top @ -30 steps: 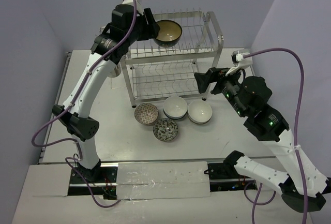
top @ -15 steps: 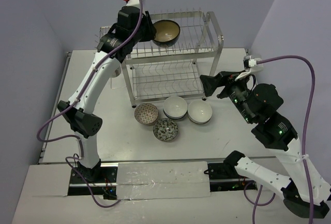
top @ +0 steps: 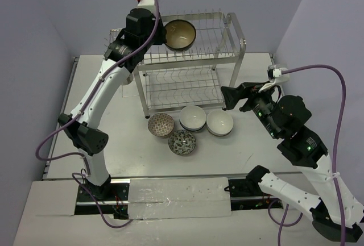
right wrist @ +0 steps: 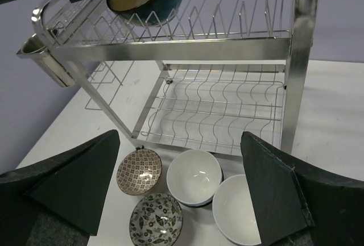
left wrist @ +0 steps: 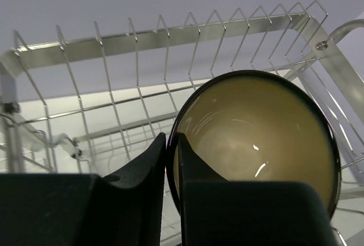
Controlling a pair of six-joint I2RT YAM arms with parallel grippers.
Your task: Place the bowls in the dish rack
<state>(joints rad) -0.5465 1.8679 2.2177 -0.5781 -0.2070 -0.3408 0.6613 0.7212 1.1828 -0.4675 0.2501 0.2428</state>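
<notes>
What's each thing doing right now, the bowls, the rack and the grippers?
Left gripper, shut on the teal bowl rim.
Teal bowl, held tilted over the rack top tier.
Right gripper, open, empty.
Two white bowls, upright on table.
Two patterned bowls, upright on table.
Rack, lower tier empty.

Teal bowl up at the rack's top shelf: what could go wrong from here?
1. The left gripper pinches the teal bowl by its rim alone, tilted over the top tier of the dish rack; it could slip or knock the upright prongs.
2. The white bowl sits crowded beside a second white bowl and the patterned bowls; the open right gripper might nudge neighbours when reaching in.
</notes>
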